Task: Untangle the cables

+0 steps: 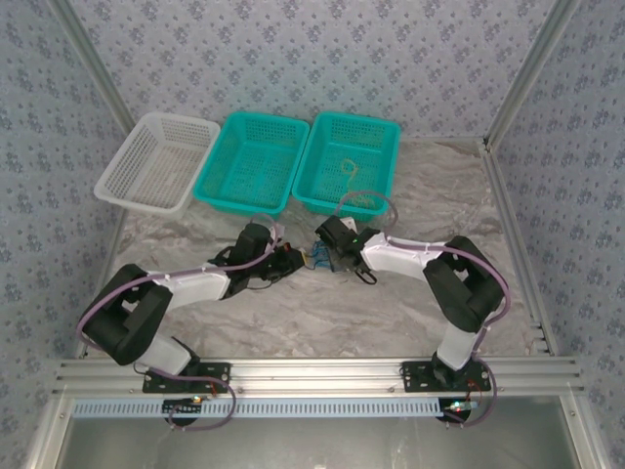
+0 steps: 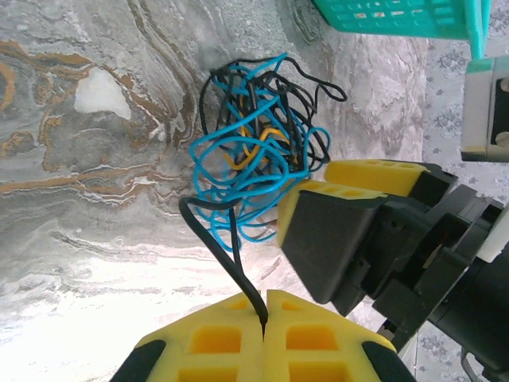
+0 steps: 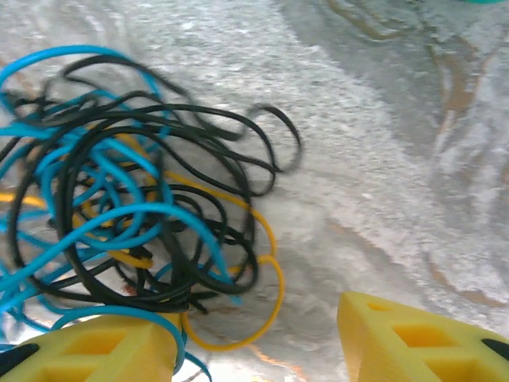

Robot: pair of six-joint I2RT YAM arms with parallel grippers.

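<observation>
Left gripper (image 2: 265, 309), left wrist view: clenched on one black cable (image 2: 238, 274). That strand is run up from the pinch into the tangle (image 2: 254, 159) of black, blue and yellow cables, which is lying on the table (image 2: 95, 239). Right gripper (image 2: 338, 191) is moving just beside the tangle, at its near edge.

Right wrist view: right gripper is released, jaws held wide, nothing pinched. Tangle is pressed up against one finger (image 3: 95, 350), with a blue strand draped over it. Yellow loop (image 3: 278, 278) is laid out into the gap between the fingers.

Top view: both grippers are met mid-table with the tangle between them, just short of two teal baskets (image 1: 252, 161). White basket (image 1: 156, 161) is set beside those. One tan cord (image 1: 350, 168) is seen in the teal basket on the view's right.

Risks, as judged:
- If the black cable is pulled with nothing anchored, the whole clump is likely dragged along rather than loosened.
- If it is pulled hard, loops may be cinched into knots.
- If the right jaws are closed where they are, several strands could be caught at once, and the clump would be locked, not held.
- The thin cable could be slipped out of the left pinch under load.
</observation>
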